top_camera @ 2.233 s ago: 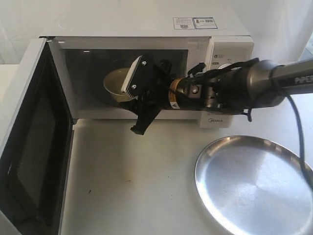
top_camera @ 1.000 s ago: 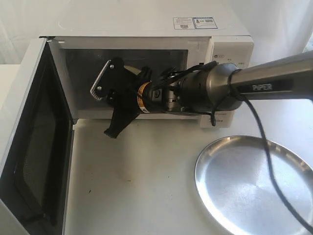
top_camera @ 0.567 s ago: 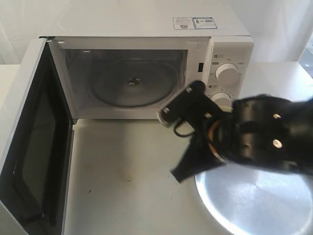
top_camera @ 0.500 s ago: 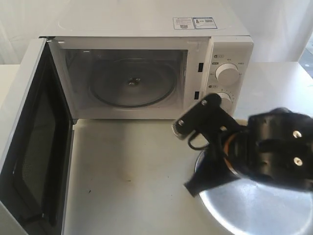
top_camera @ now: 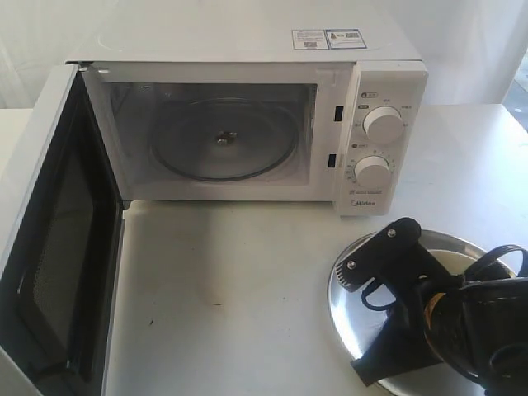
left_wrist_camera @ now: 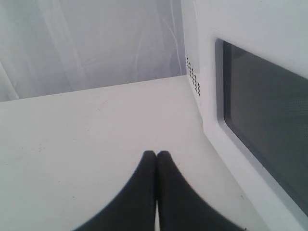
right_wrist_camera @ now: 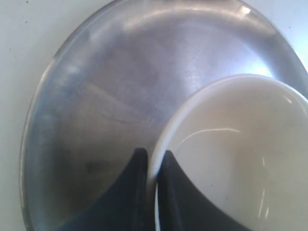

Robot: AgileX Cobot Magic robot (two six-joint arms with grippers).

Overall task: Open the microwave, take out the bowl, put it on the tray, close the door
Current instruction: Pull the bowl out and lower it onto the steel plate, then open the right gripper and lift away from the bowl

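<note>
The white microwave stands with its door swung wide to the left. Only the clear glass turntable lies inside. The steel tray sits at the front right, with my right arm low over it. In the right wrist view my right gripper is shut on the rim of the cream-white bowl, over the tray. I cannot tell whether the bowl touches the tray. My left gripper is shut on nothing, above the table beside the door's outer face.
The white table stretches between the open door and the tray. Two round knobs sit on the microwave's right panel. A white curtain hangs behind the table in the left wrist view.
My right gripper reached into the microwave, drew the bowl out, and swung right and down over the tray. The turntable is now bare. The door has not moved.
</note>
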